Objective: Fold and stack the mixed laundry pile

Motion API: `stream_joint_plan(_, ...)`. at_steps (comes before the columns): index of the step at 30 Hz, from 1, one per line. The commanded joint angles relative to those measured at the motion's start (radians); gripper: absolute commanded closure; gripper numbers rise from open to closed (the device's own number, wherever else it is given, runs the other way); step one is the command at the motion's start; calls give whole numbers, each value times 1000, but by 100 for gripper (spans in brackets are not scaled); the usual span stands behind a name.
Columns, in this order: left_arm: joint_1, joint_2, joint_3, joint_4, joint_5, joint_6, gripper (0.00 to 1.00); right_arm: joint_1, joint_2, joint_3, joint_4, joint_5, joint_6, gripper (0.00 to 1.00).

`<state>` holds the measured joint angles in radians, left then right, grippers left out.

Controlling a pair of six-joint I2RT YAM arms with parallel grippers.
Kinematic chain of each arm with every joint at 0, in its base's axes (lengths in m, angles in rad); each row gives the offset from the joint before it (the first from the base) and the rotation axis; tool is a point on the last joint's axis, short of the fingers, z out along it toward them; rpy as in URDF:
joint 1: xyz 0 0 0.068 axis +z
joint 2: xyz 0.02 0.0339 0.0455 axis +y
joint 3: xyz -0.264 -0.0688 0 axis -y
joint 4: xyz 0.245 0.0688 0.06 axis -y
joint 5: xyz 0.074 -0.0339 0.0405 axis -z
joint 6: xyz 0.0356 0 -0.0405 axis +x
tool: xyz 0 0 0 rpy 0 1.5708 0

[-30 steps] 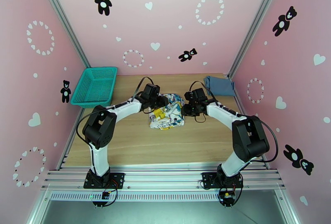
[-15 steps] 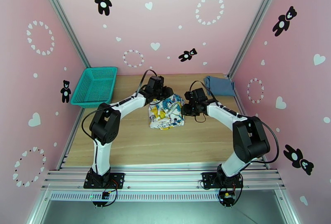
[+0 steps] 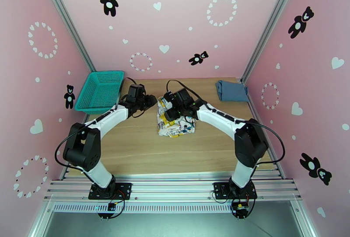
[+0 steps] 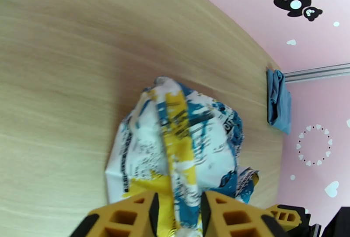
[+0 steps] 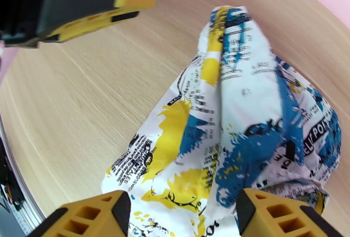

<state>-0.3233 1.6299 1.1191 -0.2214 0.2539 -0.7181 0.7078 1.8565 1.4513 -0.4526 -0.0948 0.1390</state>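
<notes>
The white cloth with yellow-and-blue print lies bunched at mid-table. It rises in a ridge in the left wrist view and the right wrist view. My right gripper hovers over the cloth's far-left part. Its jaws are open wide and hold nothing. My left gripper sits just left of the cloth's far corner, its fingers a little apart and the cloth showing between them. The dusty-blue tank top lies folded at the far right corner.
A teal mesh basket stands at the far left corner of the wooden table. Pink walls close in the left, back and right sides. Bare wood stretches in front of the cloth towards the arm bases.
My left arm has swung left, off the cloth's far edge. My right arm has moved left from beside the cloth to above it, and its jaws have opened.
</notes>
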Motion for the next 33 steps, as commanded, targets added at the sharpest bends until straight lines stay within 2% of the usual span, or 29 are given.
stream_joint_plan(1,-8,-39,-73,-64,-6,58,66,15,89,85,-113,80,-4,40)
stream_joint_plan(7,-43,-76,-147,-65,12,70,65,28,195,179,-151,84,51,59)
stream_joint_plan(10,-75,-73,-155,-63,8,74,64,28,235,218,-177,134,77,64)
stream_joint_plan(15,-122,-44,-149,-45,15,75,65,28,241,273,-238,207,60,83)
stream_joint_plan(18,-153,-9,-131,-25,24,78,65,15,229,313,-276,250,23,90)
stream_joint_plan(24,-208,76,-77,-5,17,74,66,-62,247,396,-334,264,-73,92)
stream_joint_plan(28,-225,133,-55,15,20,65,68,-92,312,483,-348,260,-172,92)
stream_joint_plan(33,-230,177,-51,25,16,57,70,-135,396,611,-377,261,-219,92)
